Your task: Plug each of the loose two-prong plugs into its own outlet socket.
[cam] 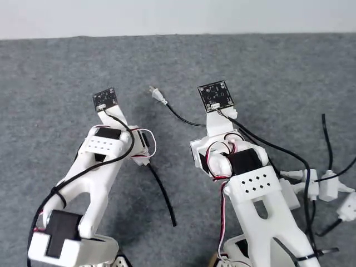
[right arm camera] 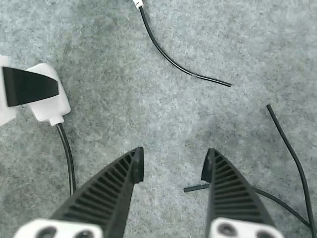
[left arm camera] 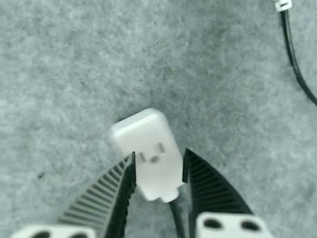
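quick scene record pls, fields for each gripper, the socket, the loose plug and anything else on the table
left gripper: fingers closed on either side of the socket
socket: white, black cord behind it, slots facing the wrist camera
right gripper: open, nothing between the fingers, over bare carpet
plug: loose on the carpet, black cord attached, apart from both grippers
white connectors: clustered with cords beside the right arm

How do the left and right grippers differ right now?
The left gripper clamps the white outlet socket; the right gripper holds nothing. The left gripper's jaws stand only slightly closer together than the right gripper's. Both have black ribbed fingers and hang over the grey mat.
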